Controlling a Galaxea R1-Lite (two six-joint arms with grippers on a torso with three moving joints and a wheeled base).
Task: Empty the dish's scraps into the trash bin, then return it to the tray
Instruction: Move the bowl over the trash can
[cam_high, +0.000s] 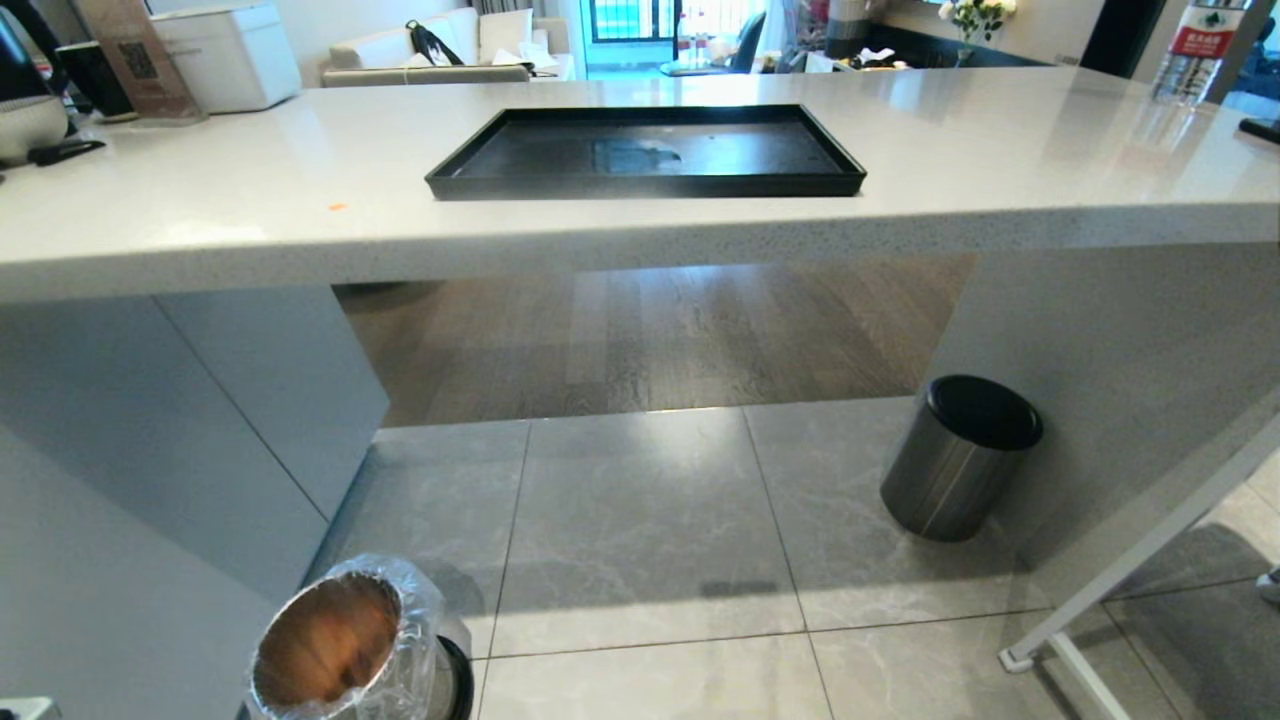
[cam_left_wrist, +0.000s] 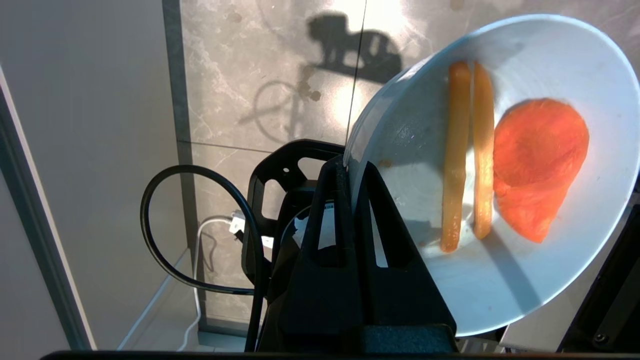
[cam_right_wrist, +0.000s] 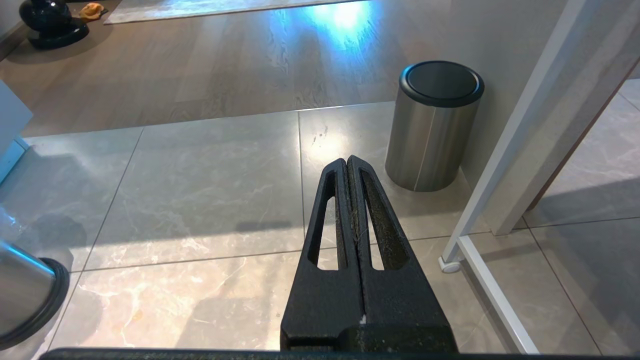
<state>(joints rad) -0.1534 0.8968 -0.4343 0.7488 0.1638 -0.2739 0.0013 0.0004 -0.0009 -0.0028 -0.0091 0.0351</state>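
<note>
On the counter (cam_high: 300, 190) before us sits the tray (cam_high: 646, 151), near the middle, with a crumb (cam_high: 337, 206) well to its left on the same top. Below us, on the floor (cam_high: 640, 520) at our left, stands the bin (cam_high: 345, 645); a second bin (cam_high: 958, 455) stands to the right, under the counter's edge, beside a frame (cam_high: 1120, 570). Our left gripper (cam_left_wrist: 352, 170) grips the rim of the tilted dish (cam_left_wrist: 500, 280), and the scraps (cam_left_wrist: 470, 150) lie inside it. Our right gripper (cam_right_wrist: 348, 167) hangs above the floor, the second bin just beyond it.
</note>
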